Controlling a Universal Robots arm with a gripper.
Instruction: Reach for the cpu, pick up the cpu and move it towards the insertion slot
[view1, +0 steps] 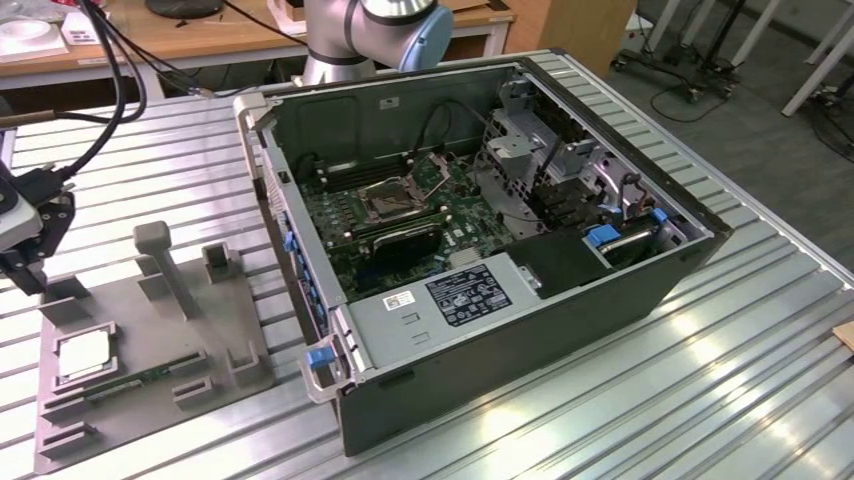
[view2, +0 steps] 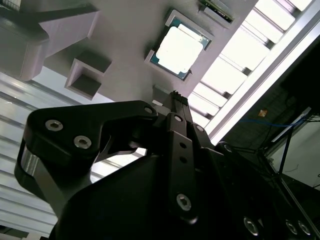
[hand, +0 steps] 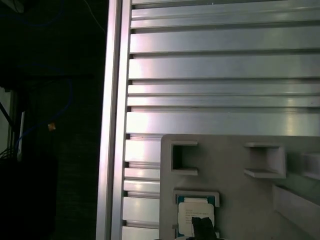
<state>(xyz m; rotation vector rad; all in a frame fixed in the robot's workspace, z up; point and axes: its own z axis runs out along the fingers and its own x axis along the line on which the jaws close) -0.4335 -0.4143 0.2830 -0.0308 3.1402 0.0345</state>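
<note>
Tool (view2: 178, 96) looks pressed together with nothing in it, though the second wrist view's angle on the tips is steep, so treat that as likely. It hovers over the grey fixture tray (view1: 147, 330), near the cpu (view2: 179, 50) but not touching it. The cpu lies flat, silvery face up, in a square walled pocket near the tray's edge. I'd guess the pocket fixes its position for a top-down pick. The first wrist view puts a dark tip of the tool over the cpu's edge, so alignment seems close. A green memory stick (view1: 134, 381) sits in its own slot just beside the cpu. The tray rests on the slatted aluminium tabletop (view1: 641, 400). Farther off, the exterior view gives what the wrist views don't: an open computer case (view1: 534, 330) lying on its side, so the motherboard faces up. The insertion slot (view1: 396, 198) is inside it, well apart from the cpu. Reach underway, pick not yet made.
</note>
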